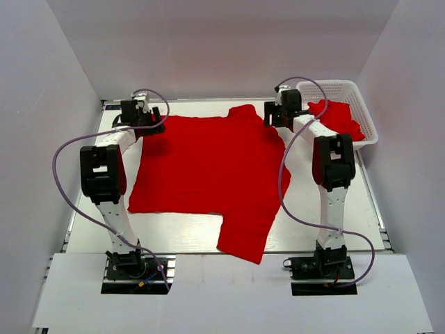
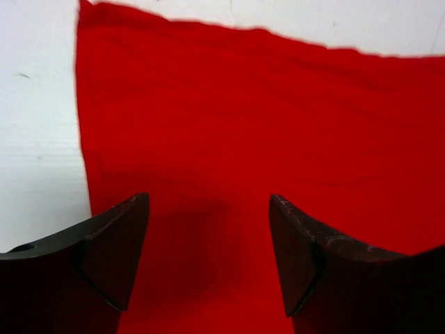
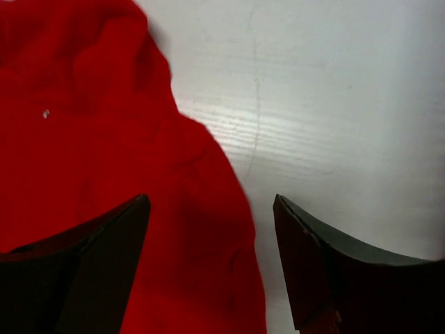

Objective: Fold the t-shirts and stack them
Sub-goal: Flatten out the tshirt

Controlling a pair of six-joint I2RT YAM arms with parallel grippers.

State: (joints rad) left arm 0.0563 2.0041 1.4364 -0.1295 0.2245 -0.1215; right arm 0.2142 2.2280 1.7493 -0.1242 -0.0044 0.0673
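White walls closed in a pale table (image 1: 181,235) on three sides. On it a red t-shirt (image 1: 208,167) lay spread out flat, filling most of the middle between the two arms. One flap of its cloth reached toward the near edge. At the far right corner stood a white lattice basket (image 1: 363,104), and a second red shirt (image 1: 337,118) lay bunched inside it, spilling a little over the near rim.

Both arms were stretched to the far side of the table. The left gripper (image 1: 149,117) hung over the spread shirt's far left corner and the right gripper (image 1: 277,113) over its far right edge, beside the basket.

From the left wrist, the jaws stood wide apart with nothing between them. Red cloth lay beneath the whole gap and under the right-hand finger. The shirt's straight side edge ran down toward the left-hand finger, with bare table beyond it. The fingers did not appear to touch the cloth.

From the right wrist, the jaws were likewise spread and empty. The shirt's curved, slightly rumpled edge passed through the gap between them. The left-hand finger was over red cloth and the right-hand finger over bare table. Whether either fingertip touched the fabric could not be told.
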